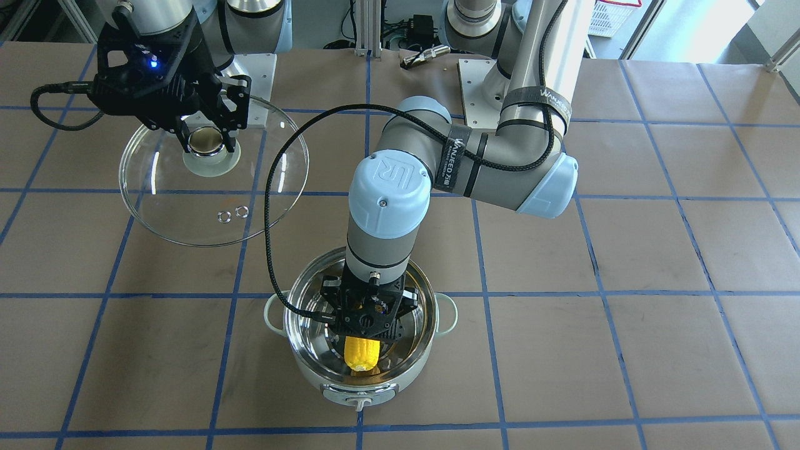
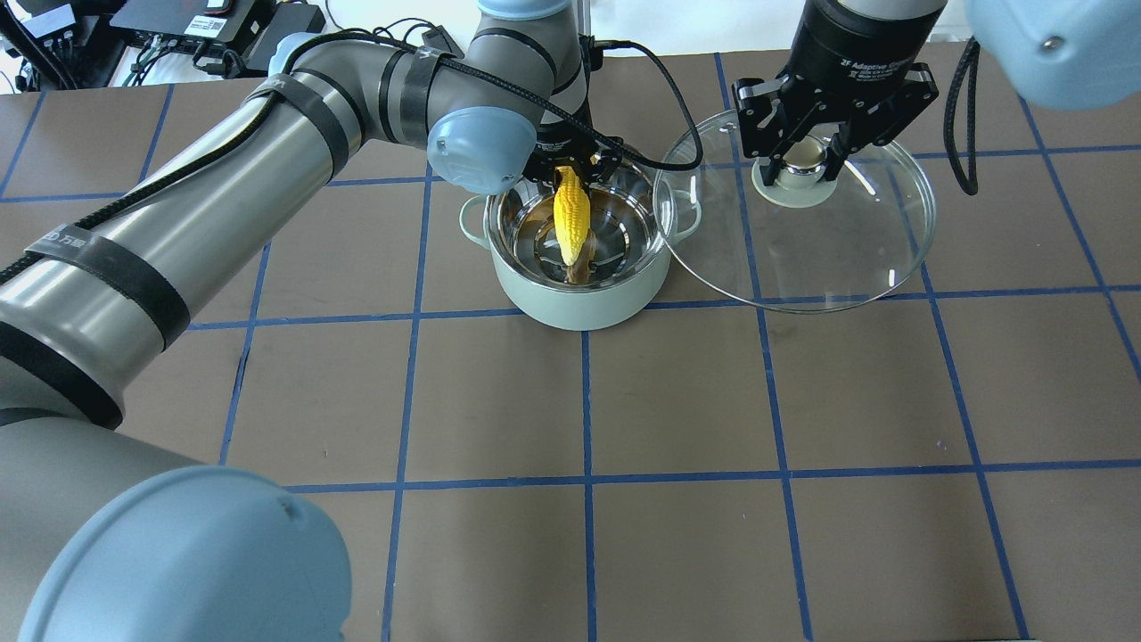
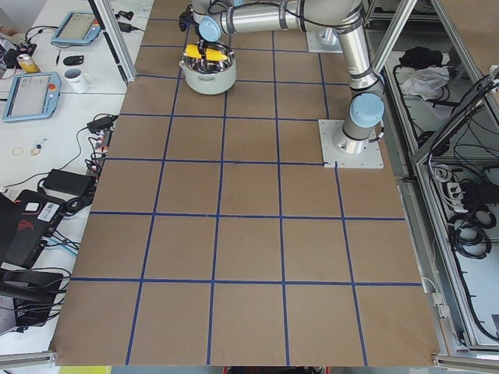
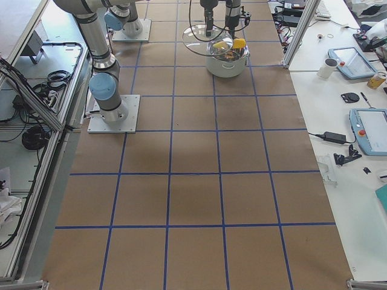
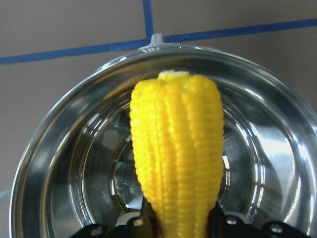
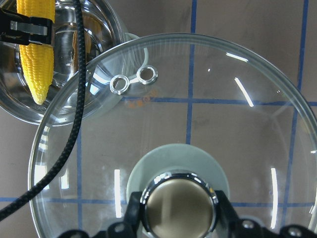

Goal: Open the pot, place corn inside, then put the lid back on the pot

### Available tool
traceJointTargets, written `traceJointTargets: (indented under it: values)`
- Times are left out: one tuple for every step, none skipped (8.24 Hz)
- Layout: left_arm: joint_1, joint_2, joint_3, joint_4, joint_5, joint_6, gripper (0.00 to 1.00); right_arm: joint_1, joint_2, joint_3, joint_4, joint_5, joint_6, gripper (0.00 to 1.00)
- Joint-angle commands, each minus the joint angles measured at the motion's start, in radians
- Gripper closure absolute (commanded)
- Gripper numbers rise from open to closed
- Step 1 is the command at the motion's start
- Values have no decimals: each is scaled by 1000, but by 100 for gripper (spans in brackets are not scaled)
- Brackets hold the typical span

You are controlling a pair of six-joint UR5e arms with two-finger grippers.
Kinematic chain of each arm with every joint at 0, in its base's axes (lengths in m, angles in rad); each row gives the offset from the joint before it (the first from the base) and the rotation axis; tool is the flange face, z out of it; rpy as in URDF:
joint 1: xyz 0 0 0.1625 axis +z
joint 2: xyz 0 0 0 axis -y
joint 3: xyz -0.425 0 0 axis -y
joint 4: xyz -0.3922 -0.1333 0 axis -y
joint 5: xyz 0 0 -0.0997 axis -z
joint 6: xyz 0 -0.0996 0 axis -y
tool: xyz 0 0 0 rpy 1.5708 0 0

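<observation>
The mint-white pot (image 2: 579,308) stands open on the table and also shows in the front view (image 1: 350,390). My left gripper (image 2: 570,174) is shut on the yellow corn (image 2: 571,214) and holds it inside the pot's mouth, tip pointing down into the steel bowl. The corn is in the middle of the left wrist view (image 5: 176,158). I cannot tell if its tip touches the bottom. My right gripper (image 2: 802,160) is shut on the beige knob (image 6: 178,208) of the glass lid (image 2: 829,259). It holds the lid raised beside the pot, its edge over one side handle.
The table (image 2: 677,401) is brown paper with a grid of blue tape lines. A black cable (image 1: 275,206) loops from the left arm over the pot's rim. The arm bases (image 1: 481,81) stand at the robot's side of the table.
</observation>
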Motion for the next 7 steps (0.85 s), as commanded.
traceJointTargets:
  values:
    - [1,-1,-2,0,-6,-14,99,0,-1,0,0,-1,0,79]
    - [1,-1,-4,0,-7,-39,74,0,-1,0,0,-2,0,81]
    - [1,-1,-5,0,-9,-69,22,0,-1,0,1,-2,0,82]
    - [1,1,-5,0,-11,-82,0,0,-1,0,1,-2,0,82]
    - [1,-1,-7,0,-11,-82,0,0,-1,0,1,-1,0,82]
    - [1,1,-7,-1,-11,-82,0,0,-1,0,1,-2,0,82]
    - [1,1,-5,-1,-11,-79,0,0,-1,0,1,-2,0,82]
